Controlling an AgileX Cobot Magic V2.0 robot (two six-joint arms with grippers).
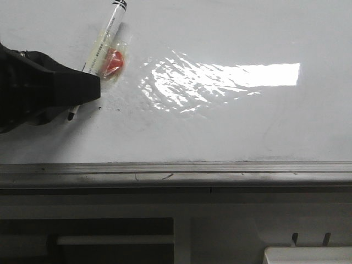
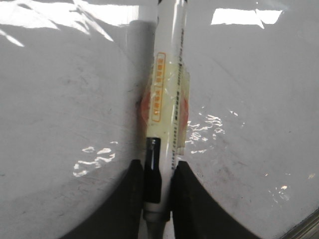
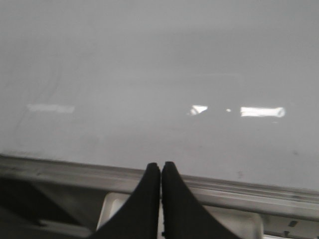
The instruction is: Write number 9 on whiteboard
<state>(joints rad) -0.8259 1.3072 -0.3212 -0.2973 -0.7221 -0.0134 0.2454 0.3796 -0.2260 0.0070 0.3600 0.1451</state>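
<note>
The whiteboard is glossy white with a bright glare patch. No number 9 shows on it in any view; only tiny dark specks lie near the marker tip. My left gripper is at the far left of the board, shut on a white marker near its writing end. The marker's tip is at the board surface. The marker carries yellowish tape and a red piece. In the left wrist view the fingers clamp the marker. My right gripper is shut and empty above the board's near edge.
A grey metal edge rail runs along the board's near side, also in the right wrist view. A white plastic tray sits below the rail at the right, under my right gripper.
</note>
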